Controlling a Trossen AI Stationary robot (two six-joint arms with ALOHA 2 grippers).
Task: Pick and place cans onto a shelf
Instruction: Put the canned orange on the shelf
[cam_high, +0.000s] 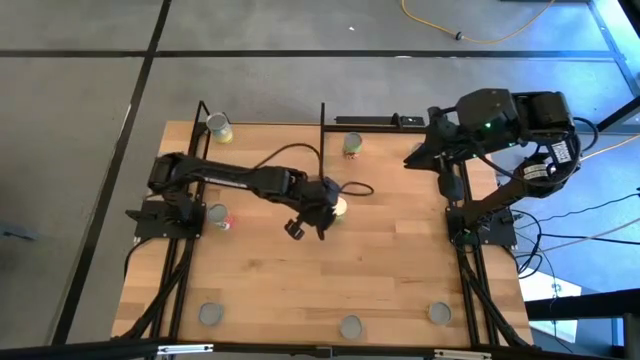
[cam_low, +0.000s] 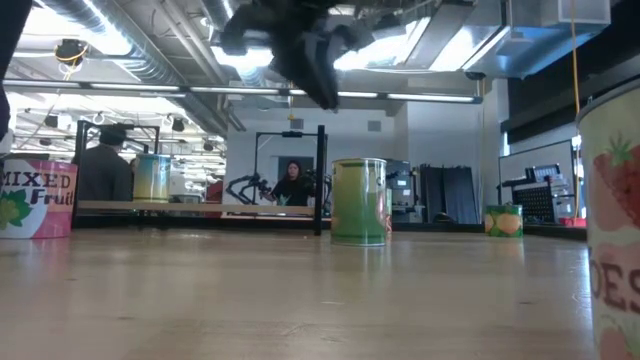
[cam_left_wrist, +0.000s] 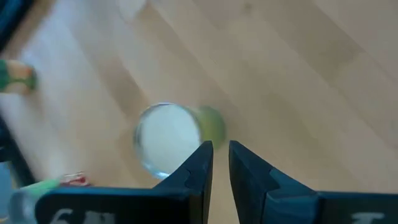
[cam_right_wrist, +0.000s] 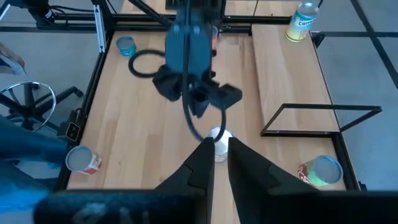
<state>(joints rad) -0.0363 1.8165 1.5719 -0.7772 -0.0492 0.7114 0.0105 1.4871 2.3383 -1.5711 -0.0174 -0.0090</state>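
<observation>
A can with a silver top and green label (cam_high: 340, 207) stands upright on the tabletop near the middle. It also shows in the low view (cam_low: 358, 200) and the left wrist view (cam_left_wrist: 169, 138). My left gripper (cam_high: 308, 228) hovers above and just beside it, fingers slightly open, touching nothing; the low view shows it (cam_low: 305, 55) well above the can. My right gripper (cam_high: 447, 183) waits slightly open at the table's right side. The shelf (cam_high: 280, 135) runs along the far edge, with one can (cam_high: 218, 125) at its left end and another (cam_high: 352, 143) on the tabletop just past its right end.
A red-labelled can (cam_high: 218, 215) stands beside the left arm's base. Three cans (cam_high: 210, 313) (cam_high: 350, 326) (cam_high: 438, 313) stand along the near edge. Black upright rods (cam_high: 322, 115) frame the shelf. People show in the room beyond the table (cam_low: 292, 183).
</observation>
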